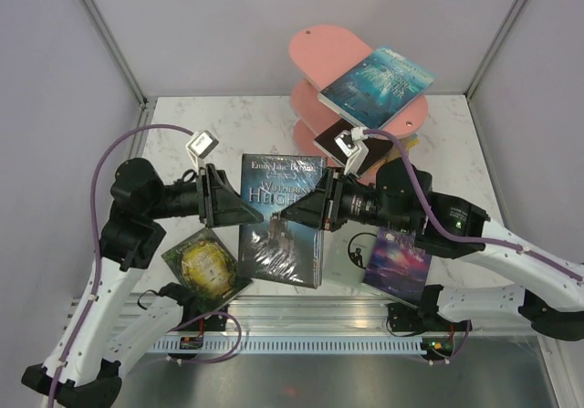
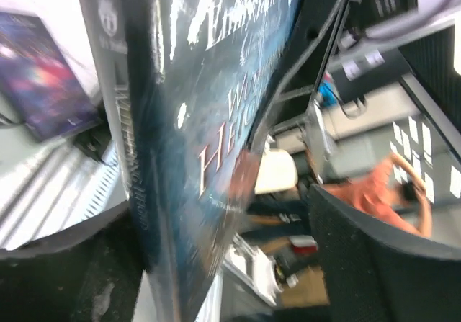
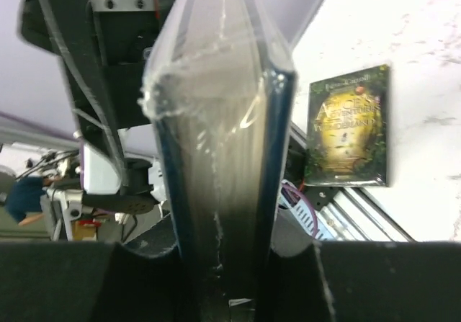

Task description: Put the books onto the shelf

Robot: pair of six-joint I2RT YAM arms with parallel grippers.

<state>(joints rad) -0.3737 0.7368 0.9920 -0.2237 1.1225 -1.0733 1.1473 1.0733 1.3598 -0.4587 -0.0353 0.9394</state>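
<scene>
The dark blue book [image 1: 281, 235], held up above the table [image 1: 237, 120], fills both wrist views. At its left edge the left gripper [image 1: 239, 209] has its jaws apart, with a gap beside the cover that only its wrist view shows; the green-gold book [image 1: 208, 264] lies flat nearby. At the right edge the right gripper [image 1: 308, 209] pinches the book, fingers touching both faces in its wrist view. The purple book [image 1: 399, 260] lies near right, and the teal book [image 1: 376, 84] tops the pink shelf [image 1: 315, 47] far right.
</scene>
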